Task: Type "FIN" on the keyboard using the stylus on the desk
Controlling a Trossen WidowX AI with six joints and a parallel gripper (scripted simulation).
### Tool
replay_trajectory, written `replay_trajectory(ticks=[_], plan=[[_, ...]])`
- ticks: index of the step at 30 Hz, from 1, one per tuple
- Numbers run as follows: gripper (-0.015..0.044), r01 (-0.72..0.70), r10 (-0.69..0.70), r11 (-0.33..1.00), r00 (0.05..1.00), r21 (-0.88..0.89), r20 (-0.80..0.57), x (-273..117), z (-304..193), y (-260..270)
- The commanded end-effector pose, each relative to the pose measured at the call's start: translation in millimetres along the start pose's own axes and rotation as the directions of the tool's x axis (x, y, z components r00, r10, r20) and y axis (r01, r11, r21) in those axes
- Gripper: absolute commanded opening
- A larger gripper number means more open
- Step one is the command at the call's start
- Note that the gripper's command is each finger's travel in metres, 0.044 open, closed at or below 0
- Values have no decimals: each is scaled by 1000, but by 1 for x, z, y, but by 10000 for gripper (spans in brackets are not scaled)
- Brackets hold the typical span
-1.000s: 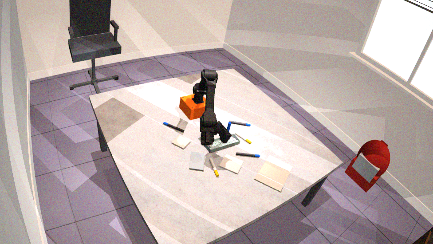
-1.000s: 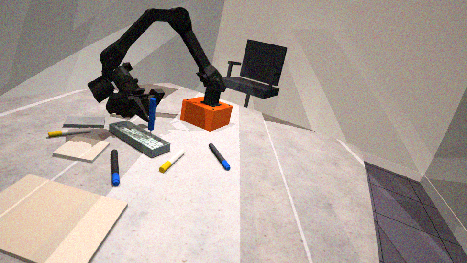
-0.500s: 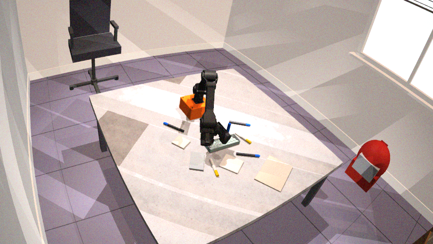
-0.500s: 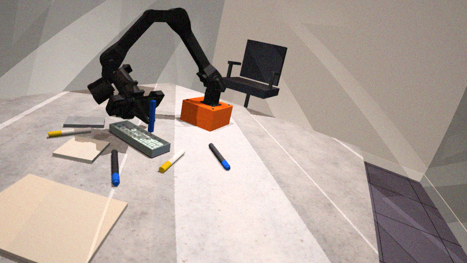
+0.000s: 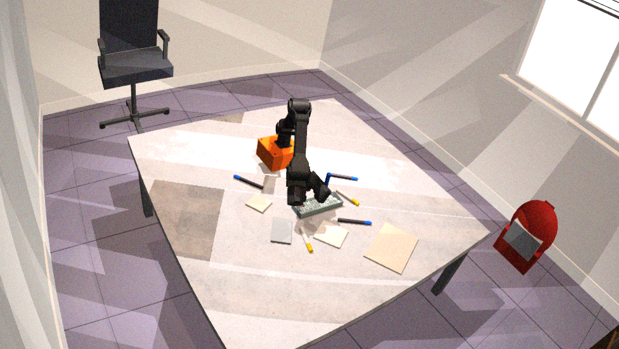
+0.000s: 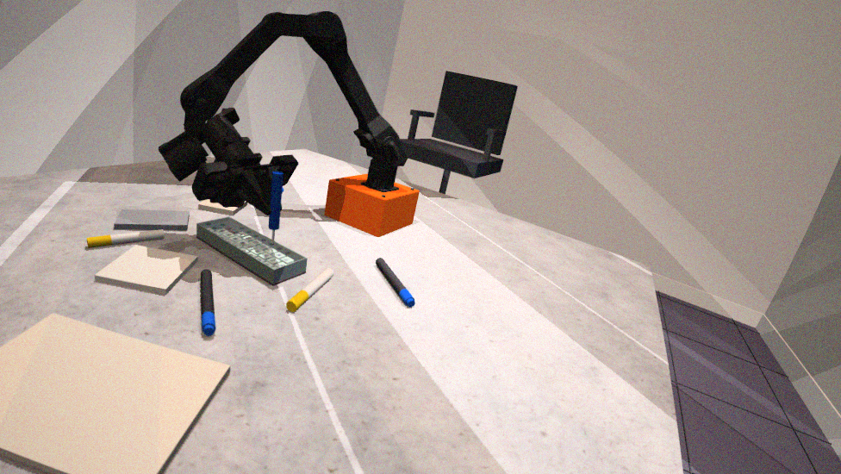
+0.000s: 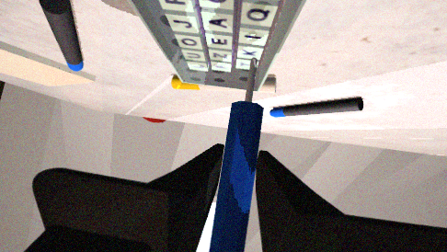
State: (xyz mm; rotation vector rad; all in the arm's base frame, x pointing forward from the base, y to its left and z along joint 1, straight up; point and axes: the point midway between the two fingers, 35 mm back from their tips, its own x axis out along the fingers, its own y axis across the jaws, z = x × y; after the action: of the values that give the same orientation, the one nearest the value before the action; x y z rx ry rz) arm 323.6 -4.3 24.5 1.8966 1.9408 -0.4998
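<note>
The dark green-grey keyboard point(image 5: 319, 211) point(image 6: 288, 271) point(image 7: 286, 23) lies on the desk with pale letter keys. My gripper point(image 6: 274, 196) point(image 7: 240, 154) is shut on the blue stylus point(image 5: 328, 179) point(image 6: 274, 207) point(image 7: 238, 177) and holds it nearly upright above one end of the keyboard. In the wrist view the stylus's thin metal tip point(image 7: 254, 62) appears at the lower edge of the K key point(image 7: 249, 51), just past the I key. I cannot tell whether the tip touches a key. The F and N keys cannot be made out.
Black markers with blue caps point(image 5: 352, 221) point(image 6: 394, 281) point(image 7: 322, 107) and white markers with yellow caps point(image 5: 306, 240) point(image 6: 309, 290) lie around the keyboard. Pale square pads point(image 5: 330, 234) point(image 6: 146, 267), a grey slab point(image 5: 281, 230) point(image 6: 152, 219) and a large tan board point(image 5: 392, 247) point(image 6: 105, 394) also lie there.
</note>
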Motion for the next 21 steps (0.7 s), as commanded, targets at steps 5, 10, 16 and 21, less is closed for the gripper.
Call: replay_trajectory(ticks=[5,10,16,21], plan=[[81,-3,3,1000,1000,-13,6,-11,-19,-1],[65,-66,66,997,998,25,19,-16,-15,2],[25,-212,209,971,977,108,43,-31,-11,5],[0,-326,322,929,945,172,55,-44,-10,6]])
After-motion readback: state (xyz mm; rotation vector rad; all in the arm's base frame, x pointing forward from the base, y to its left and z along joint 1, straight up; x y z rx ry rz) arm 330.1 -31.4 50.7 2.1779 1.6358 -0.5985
